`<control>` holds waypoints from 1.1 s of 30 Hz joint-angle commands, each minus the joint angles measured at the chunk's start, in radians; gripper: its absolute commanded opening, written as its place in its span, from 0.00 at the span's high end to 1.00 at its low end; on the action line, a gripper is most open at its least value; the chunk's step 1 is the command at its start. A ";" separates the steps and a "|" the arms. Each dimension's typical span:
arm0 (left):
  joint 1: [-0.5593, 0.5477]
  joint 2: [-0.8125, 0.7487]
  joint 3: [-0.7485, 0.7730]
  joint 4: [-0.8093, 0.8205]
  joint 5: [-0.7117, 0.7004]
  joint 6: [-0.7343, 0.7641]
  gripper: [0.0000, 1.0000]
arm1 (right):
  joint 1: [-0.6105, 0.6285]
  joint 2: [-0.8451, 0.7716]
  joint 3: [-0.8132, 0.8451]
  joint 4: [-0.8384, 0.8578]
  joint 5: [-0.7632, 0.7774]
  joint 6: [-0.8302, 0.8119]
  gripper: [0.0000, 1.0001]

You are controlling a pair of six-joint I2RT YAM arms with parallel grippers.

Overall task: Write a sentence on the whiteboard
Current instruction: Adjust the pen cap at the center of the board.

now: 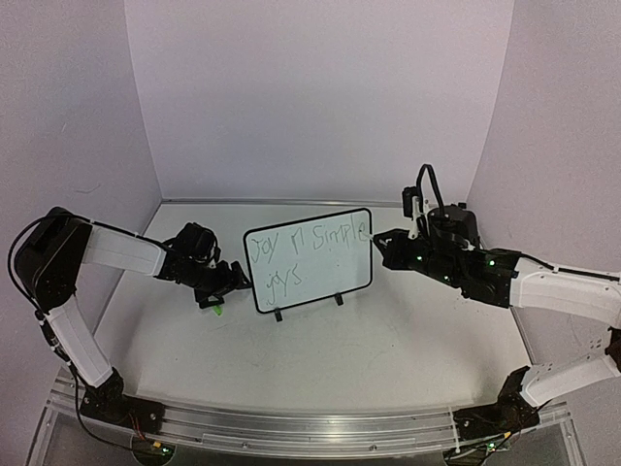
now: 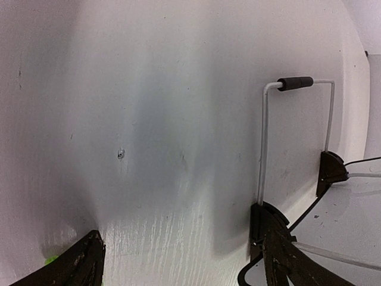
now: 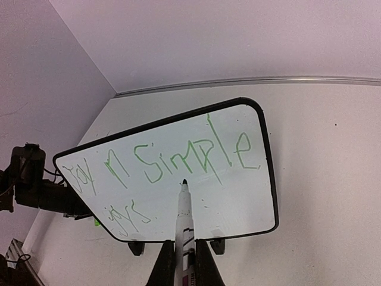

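The whiteboard (image 1: 320, 277) stands upright on its two black feet at mid-table. The sentence (image 1: 309, 245) is on it in green, "Joy in Simple" above "joys"; it also shows in the right wrist view (image 3: 178, 162). My right gripper (image 3: 184, 247) is shut on a white marker (image 3: 185, 214) with a dark tip. The tip points at the whiteboard (image 3: 250, 202) just under "Simple"; I cannot tell if it touches. In the top view the right gripper (image 1: 380, 243) is by the board's right edge. My left gripper (image 1: 233, 277) is open, at the board's left edge, fingers (image 2: 77, 265) wide apart.
A small green cap (image 1: 218, 312) lies on the table under the left gripper, also by its left finger (image 2: 50, 260). The board's wire prop (image 2: 262, 149) rests behind it. White walls enclose three sides. A metal rail (image 1: 291, 427) runs along the near edge.
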 commanded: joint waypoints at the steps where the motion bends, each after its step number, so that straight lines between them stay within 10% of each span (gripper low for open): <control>1: -0.002 -0.030 0.004 -0.089 -0.016 0.021 0.09 | 0.000 -0.023 0.010 0.017 0.015 0.011 1.00; 33: 0.020 -0.309 -0.033 -0.330 -0.148 0.118 0.06 | 0.000 -0.049 -0.028 0.040 0.002 0.038 1.00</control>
